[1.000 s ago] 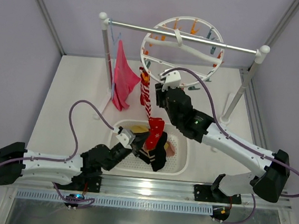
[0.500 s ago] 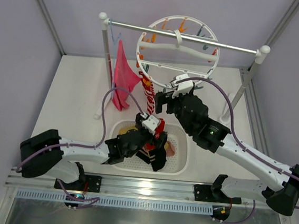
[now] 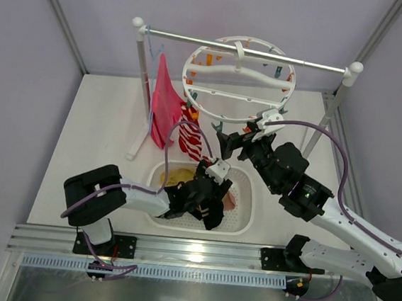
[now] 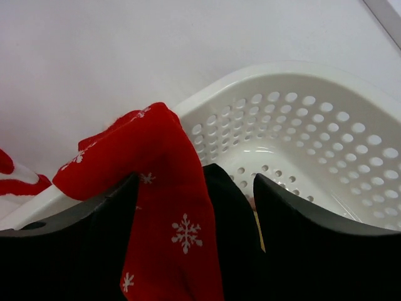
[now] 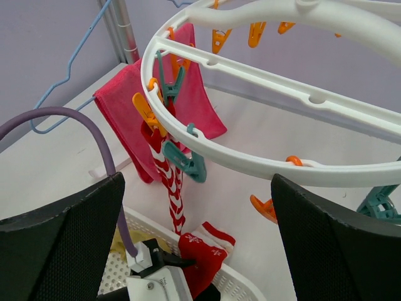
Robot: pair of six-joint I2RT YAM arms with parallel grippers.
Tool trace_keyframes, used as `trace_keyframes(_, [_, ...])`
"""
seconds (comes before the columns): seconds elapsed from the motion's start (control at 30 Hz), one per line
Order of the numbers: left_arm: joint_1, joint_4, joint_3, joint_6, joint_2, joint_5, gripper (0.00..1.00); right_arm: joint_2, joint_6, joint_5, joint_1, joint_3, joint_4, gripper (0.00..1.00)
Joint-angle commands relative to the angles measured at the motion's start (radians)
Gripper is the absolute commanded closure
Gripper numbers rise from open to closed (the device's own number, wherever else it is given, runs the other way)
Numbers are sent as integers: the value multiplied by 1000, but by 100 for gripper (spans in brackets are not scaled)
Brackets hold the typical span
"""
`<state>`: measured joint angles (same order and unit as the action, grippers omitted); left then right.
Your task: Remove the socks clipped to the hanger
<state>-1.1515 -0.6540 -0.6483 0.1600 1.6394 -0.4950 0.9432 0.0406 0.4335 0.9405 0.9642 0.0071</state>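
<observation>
The white ring hanger [image 3: 235, 111] [image 5: 263, 106] hangs from the rail. A red-and-white striped sock [image 3: 188, 135] [image 5: 169, 188] is still clipped to its left rim. My left gripper [image 3: 215, 184] [image 4: 195, 182] is open low over the white basket [image 3: 245, 212] [image 4: 301, 125]. Between its fingers lie a red snowflake sock [image 4: 156, 163] [image 5: 203, 257], draped over the rim, and a black sock [image 4: 229, 213]. My right gripper [image 3: 239, 141] [image 5: 197, 182] is wide open and holds nothing, just below the ring's near edge.
A magenta cloth [image 3: 164, 101] hangs from a blue wire hanger [image 5: 69, 69] on the rack's metal rail [image 3: 246, 52]. White rack posts stand at left and right. A yellow sock [image 3: 177, 177] and a pale pink one [image 3: 231, 202] lie in the basket.
Both grippers have opened. The left one moved right over the basket, and the red snowflake sock now rests on the rim. The right one drew back rightward, away from the striped sock.
</observation>
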Motion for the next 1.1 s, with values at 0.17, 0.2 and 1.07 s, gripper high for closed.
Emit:
trace_keyframes(0.17, [-2,-22,-64,4,65,-128,87,-44,10,-4,-5,-30,48,2])
trace_keyframes(0.2, [-2,-30,-60,4,60,-134,93,-52,10,-1,-3,-33,50,2])
trace_keyframes(1.07, [-286,-24,237,-83,-500,-113,100,-142,4,79,-3,-94,73,2])
